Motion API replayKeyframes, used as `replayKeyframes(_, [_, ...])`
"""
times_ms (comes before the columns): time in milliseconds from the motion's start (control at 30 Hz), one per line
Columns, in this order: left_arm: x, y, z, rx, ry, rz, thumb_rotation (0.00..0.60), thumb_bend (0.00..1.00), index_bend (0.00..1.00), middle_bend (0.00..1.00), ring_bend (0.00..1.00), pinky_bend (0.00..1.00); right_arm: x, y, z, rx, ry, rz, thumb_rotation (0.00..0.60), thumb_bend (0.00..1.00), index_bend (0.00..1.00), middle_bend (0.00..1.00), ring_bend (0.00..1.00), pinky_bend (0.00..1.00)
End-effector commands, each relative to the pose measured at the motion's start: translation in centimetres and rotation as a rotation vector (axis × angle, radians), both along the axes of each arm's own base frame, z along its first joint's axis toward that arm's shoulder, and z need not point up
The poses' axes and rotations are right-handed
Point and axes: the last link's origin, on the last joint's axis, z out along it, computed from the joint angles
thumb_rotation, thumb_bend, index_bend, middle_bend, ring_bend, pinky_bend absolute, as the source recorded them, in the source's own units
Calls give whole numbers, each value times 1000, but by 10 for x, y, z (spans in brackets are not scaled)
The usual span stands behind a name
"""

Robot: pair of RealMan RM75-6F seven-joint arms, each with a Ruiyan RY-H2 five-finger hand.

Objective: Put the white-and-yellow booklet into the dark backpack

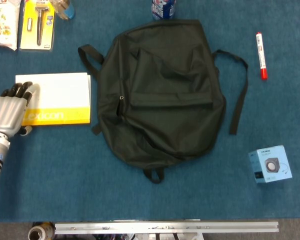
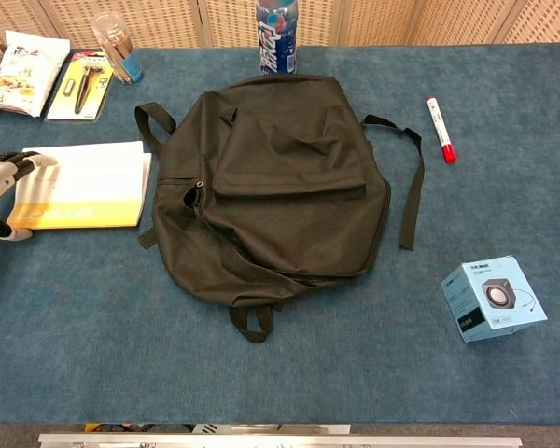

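Here the dark fingers (image 1: 21, 90) of the left hand (image 1: 9, 113) are laid flat on the left edge of the white-and-yellow booklet (image 1: 57, 100), slightly apart, with nothing seen clasped between them; whether the thumb is tucked under the cover cannot be told. The booklet is found lying flat on the blue surface (image 1: 65, 175), just beside the left flank of the dark backpack (image 1: 160, 92), yellow band toward the robot. The backpack is spread flat at the centre (front pocket up, straps trailing to either side), and its main opening cannot be made out. Beyond it a drink bottle (image 2: 276, 35) is stood upright at the far edge. A red-capped marker (image 1: 260, 55) is placed well to the right, and a small light-blue speaker box (image 1: 270, 164) is set nearer the robot on that side. A carded tool pack (image 1: 38, 24) and a snack bag (image 1: 3, 24) are seen at the far left. The right hand is shown in neither view.
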Motion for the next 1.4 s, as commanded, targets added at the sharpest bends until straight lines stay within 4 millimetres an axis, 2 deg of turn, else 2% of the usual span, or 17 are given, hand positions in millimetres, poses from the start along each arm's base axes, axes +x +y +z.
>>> replayKeyframes(33, [2, 2, 0, 2, 0, 1, 600, 145, 111, 96, 92, 195, -1, 0, 0, 0, 0, -1, 600, 256, 293, 381, 269, 449])
replayKeyframes(300, [4, 5, -2, 20, -22, 6, 600, 146, 171, 150, 113, 198, -2, 0, 0, -1, -2, -4, 600, 256, 293, 381, 269, 449])
replayKeyframes(400, [6, 7, -3, 39, -52, -2, 600, 147, 209, 191, 151, 201, -3, 0, 0, -3, -3, -5, 600, 256, 293, 381, 269, 449])
replayKeyframes(500, [6, 8, -6, 63, -94, -22, 600, 159, 275, 254, 212, 229, -3, 1, 1, -4, -6, -6, 600, 256, 293, 382, 269, 449])
replayKeyframes(967, [17, 25, -14, 191, -221, -108, 600, 237, 336, 380, 356, 364, -3, 0, 1, -4, -16, -1, 600, 256, 293, 381, 269, 449])
replayKeyframes(1233, [28, 32, -21, 206, -244, -167, 600, 242, 373, 405, 371, 390, -4, 0, 3, -7, -17, -3, 600, 256, 293, 381, 269, 449])
replayKeyframes(1400, [33, 33, -19, 252, -186, -236, 600, 242, 445, 446, 396, 444, -4, 1, 3, -7, -19, -3, 600, 256, 293, 381, 269, 449])
